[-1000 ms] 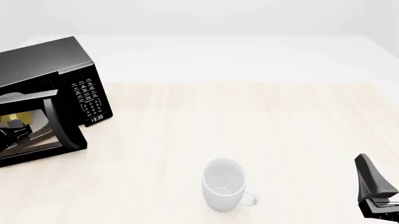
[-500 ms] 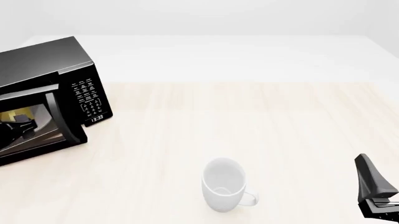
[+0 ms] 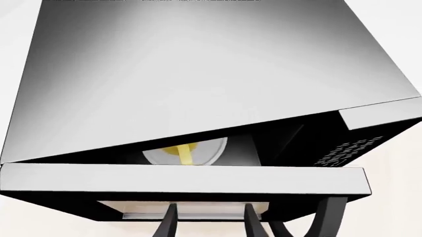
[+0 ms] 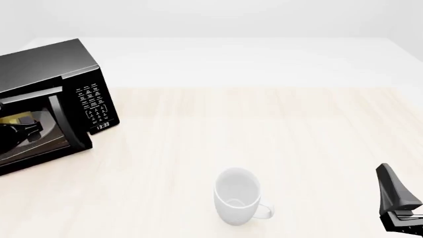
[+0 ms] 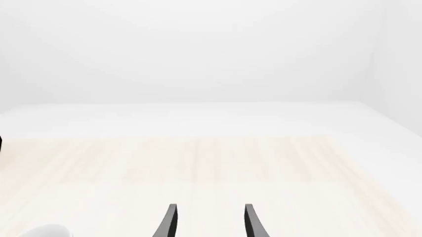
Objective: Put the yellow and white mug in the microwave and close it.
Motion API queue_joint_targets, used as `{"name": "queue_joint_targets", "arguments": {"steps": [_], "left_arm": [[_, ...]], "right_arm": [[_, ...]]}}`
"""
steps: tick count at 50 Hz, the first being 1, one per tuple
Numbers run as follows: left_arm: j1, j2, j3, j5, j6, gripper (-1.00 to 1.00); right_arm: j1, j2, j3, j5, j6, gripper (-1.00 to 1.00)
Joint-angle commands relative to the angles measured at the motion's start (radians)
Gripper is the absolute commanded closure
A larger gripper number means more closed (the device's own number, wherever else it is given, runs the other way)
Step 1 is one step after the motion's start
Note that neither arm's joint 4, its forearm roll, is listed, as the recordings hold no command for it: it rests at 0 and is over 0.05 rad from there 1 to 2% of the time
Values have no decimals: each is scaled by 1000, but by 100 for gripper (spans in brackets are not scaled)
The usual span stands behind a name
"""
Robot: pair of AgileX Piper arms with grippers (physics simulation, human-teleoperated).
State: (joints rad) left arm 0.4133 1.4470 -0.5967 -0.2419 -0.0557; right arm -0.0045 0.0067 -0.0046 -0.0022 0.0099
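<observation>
At the far left of the light wooden table (image 4: 198, 129), the black boxy microwave (image 4: 59, 74) with its white-button keypad (image 4: 94, 103) and small digital display (image 4: 102, 126) is seen standing with its glass door (image 4: 39, 134) nearly shut. In the left wrist view a narrow wedge-shaped gap is left between the door (image 3: 185, 178) and the microwave body (image 3: 197, 74). Through that gap, the yellow and white mug (image 3: 181, 152) is glimpsed inside, resting on the white round plate (image 3: 197, 151); in the front view a patch of yellow (image 4: 20, 119) is seen through the glass. The left gripper (image 3: 208, 221) is held against the outer face of the door, its two dark fingers (image 3: 168, 223) spread apart with nothing between them. Nearer the middle of the table, a larger all-white mug (image 4: 237, 195) is found standing upright, well apart from the microwave. At the far right, the right gripper (image 5: 208, 222) is held above the bare table, its fingers (image 5: 169, 222) likewise parted and empty.
</observation>
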Motion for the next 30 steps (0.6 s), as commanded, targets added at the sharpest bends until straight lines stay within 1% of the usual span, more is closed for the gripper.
{"name": "queue_joint_targets", "arguments": {"steps": [1, 21, 22, 30], "left_arm": [[-3, 23, -26, -8, -17, -100], [3, 89, -57, -30, -24, -100], [4, 90, -58, -31, -24, -100], [10, 104, -70, -35, -27, -100]], "right_arm": [[0, 0, 0, 0, 0, -100], [0, 0, 0, 0, 0, -100], [-2, 17, 0, -5, 18, -100], [-2, 19, 0, -7, 18, -100]]}}
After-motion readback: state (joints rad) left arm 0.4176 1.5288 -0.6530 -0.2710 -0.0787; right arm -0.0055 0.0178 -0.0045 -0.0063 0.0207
